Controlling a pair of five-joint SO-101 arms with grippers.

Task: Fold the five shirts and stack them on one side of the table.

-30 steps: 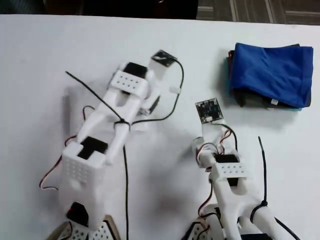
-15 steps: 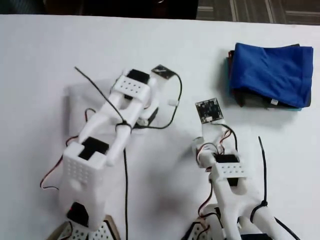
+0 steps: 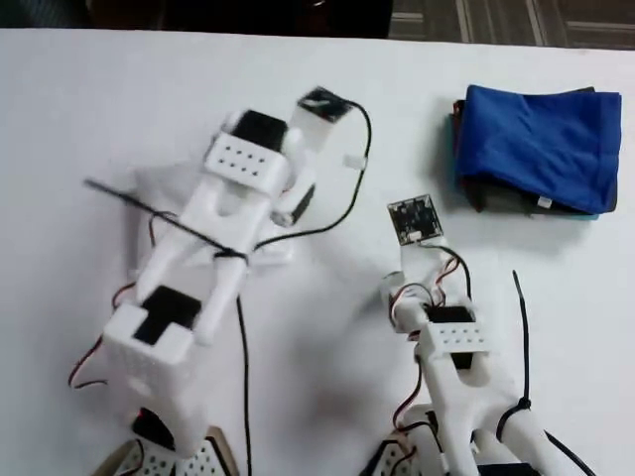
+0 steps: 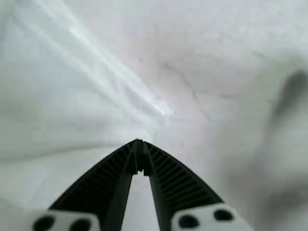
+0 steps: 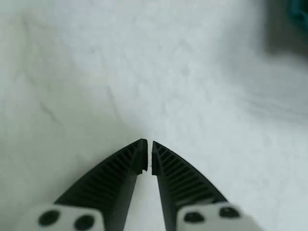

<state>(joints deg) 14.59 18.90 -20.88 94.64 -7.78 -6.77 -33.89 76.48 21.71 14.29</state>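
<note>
A white shirt [image 3: 149, 198] lies spread on the white table [image 3: 79, 89] at the left middle, mostly under my left arm. In the left wrist view its creased cloth [image 4: 72, 86] runs up to the tips of my left gripper [image 4: 138, 143], which is shut and seems to pinch an edge of it. A stack of folded shirts [image 3: 536, 149], a blue one on top and dark ones beneath, sits at the far right. My right gripper [image 5: 148, 147] hangs shut over bare table, empty, short of the stack [image 5: 296, 14].
Black cables loop from both arms over the table's middle [image 3: 342, 213]. Beyond the table's far edge is dark floor [image 3: 298, 15]. Bare table lies at the far left and between the two arms.
My left arm has swung back and to the left and risen toward the camera, its gripper still over the white shirt. The right arm and the stack have stayed put.
</note>
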